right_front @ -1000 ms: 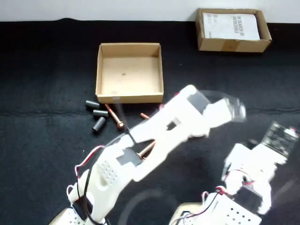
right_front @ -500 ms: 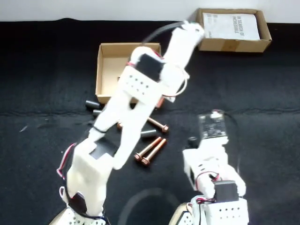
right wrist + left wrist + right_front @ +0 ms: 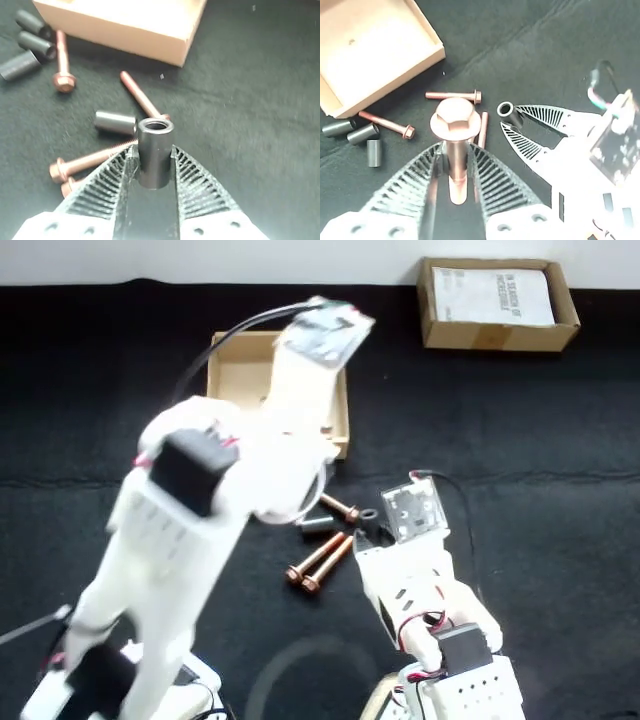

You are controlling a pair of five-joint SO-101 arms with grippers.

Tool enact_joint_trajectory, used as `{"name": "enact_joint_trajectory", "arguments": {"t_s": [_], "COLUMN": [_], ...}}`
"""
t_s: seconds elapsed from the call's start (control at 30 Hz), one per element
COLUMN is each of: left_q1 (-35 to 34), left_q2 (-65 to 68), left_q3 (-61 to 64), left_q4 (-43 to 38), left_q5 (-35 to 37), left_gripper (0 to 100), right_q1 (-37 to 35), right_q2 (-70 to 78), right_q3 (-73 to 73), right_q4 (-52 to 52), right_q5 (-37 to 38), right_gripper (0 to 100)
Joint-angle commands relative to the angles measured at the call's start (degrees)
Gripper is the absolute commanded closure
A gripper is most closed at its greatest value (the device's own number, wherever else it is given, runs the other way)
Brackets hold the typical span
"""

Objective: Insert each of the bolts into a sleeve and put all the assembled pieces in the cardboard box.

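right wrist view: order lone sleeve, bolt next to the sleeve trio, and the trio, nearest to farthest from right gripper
From the right gripper:
1. lone sleeve, lying just ahead of it
2. bolt, beside the trio
3. sleeve trio, farthest out

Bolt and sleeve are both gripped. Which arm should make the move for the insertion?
Left, I'd say. Its jaws hold the bolt raised, free to travel. The right arm's jaws hold the sleeve low by the loose bolts, open bore exposed: a steady target.
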Motion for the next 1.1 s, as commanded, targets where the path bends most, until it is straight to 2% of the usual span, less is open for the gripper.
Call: {"name": "enact_joint_trajectory", "arguments": {"t_s": [0.0,0.2,0.33,0.47,0.67,0.77,0.97,1.07], "left_q1": [-2.15,-4.44,-4.26,-4.44,-4.44,-4.09,-3.91,-3.56], "left_q2": [-13.85,-37.93,-51.91,-60.26,-64.92,-64.92,-64.84,-64.84], "left_q3": [15.34,46.81,64.84,77.49,87.78,91.12,97.98,100.79], "left_q4": [-8.97,-32.0,-48.09,-60.04,-75.16,-81.14,-87.03,-89.49], "left_q5": [0.26,0.18,0.18,0.18,0.09,0.09,0.18,0.26], "left_gripper": [99,99,99,99,99,99,99,99], "right_q1": [-2.33,-4.44,-4.44,-4.44,-4.44,-4.26,-4.35,-4.44], "right_q2": [-0.48,-0.66,-0.66,-0.57,-0.66,-0.66,-0.66,-0.48], "right_q3": [0.75,4.7,5.14,5.14,5.93,9.54,21.23,22.02], "right_q4": [-3.56,-11.03,-16.22,-20.35,-24.31,-31.78,-48.66,-48.66], "right_q5": [0.53,-0.09,-5.8,-8.7,-9.05,-9.05,-8.7,-8.97], "right_gripper": [99.1,99.1,99.1,99.1,99.1,99.1,99.1,99.1]}}
